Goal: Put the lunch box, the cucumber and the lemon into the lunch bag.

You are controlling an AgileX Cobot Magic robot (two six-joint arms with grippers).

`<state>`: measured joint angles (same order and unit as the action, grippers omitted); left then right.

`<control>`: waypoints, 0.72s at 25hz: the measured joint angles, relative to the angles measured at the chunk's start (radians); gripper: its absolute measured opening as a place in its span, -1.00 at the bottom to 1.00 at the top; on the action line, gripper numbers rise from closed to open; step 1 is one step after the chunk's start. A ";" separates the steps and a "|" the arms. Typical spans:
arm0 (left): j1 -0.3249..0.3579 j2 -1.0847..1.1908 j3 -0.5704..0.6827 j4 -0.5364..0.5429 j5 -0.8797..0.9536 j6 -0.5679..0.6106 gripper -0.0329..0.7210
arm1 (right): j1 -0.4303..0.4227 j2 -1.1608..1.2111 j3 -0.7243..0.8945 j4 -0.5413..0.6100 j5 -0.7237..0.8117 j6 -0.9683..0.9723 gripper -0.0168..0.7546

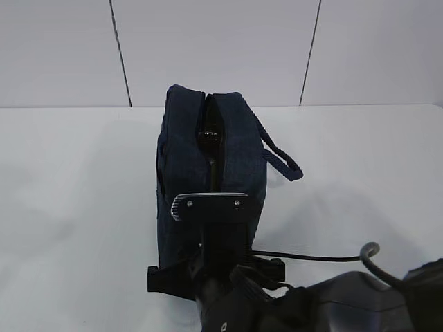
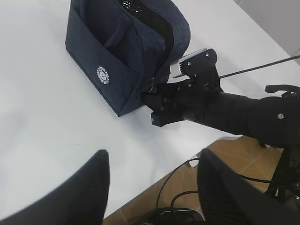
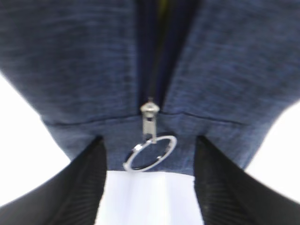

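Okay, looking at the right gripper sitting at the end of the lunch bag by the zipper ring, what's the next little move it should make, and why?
Probably ease the right gripper forward and close on the silver ring pull. In the right wrist view the ring hangs between its fingers, apart from both, and the slider sits at the low end of the lunch bag with the zipper parted above it. The left gripper hovers open off to the side.

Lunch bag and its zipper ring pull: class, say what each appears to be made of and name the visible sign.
Lunch bag: apparently woven fabric, matte dark navy; a heathered weave shows up close, and a white round logo is printed on its side pocket.
Ring pull: probably polished metal; it is silvery and catches bright highlights, though plated plastic cannot be ruled out.
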<state>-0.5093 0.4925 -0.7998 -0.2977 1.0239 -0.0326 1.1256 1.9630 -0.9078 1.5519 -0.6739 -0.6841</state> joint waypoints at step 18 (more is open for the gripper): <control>0.000 0.000 0.000 0.000 0.002 0.000 0.23 | 0.000 0.008 0.000 -0.005 0.039 -0.160 -0.94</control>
<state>-0.5093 0.4925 -0.7998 -0.2977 1.0256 -0.0322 1.1256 1.9714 -0.9078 1.5472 -0.6351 -0.8442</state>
